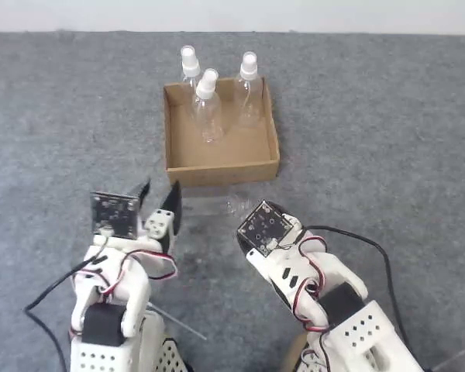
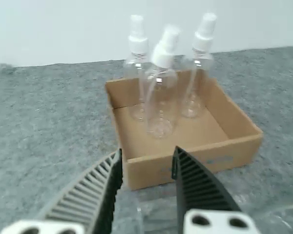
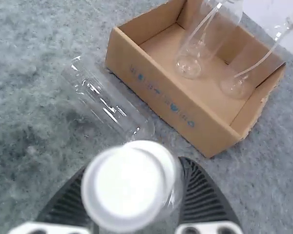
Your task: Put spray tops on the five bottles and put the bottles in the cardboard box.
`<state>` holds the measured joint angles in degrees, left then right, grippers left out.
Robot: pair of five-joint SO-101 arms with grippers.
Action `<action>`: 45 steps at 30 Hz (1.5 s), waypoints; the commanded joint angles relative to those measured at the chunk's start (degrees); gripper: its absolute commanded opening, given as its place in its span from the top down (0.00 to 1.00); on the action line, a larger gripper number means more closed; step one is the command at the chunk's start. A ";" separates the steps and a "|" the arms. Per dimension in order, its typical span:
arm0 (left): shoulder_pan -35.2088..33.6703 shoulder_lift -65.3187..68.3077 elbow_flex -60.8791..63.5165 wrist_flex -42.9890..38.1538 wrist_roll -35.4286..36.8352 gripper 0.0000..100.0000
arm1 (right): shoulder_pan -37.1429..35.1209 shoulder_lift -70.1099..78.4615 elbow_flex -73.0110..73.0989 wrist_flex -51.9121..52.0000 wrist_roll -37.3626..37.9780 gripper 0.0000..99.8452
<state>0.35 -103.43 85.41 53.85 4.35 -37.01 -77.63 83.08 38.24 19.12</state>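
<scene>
Three bottles with spray tops stand upright in the box, a fourth bottle lies on its side on the table just before it, the right gripper is clamped on a white top, and the left gripper gapes empty.
</scene>
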 commanded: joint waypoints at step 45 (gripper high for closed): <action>-26.11 -0.97 4.18 -5.45 5.01 0.85 | 0.40 24.04 -42.02 -2.59 -3.34 0.99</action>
<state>-25.67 -103.43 90.42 50.07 8.57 -37.01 -58.55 46.77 40.00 16.40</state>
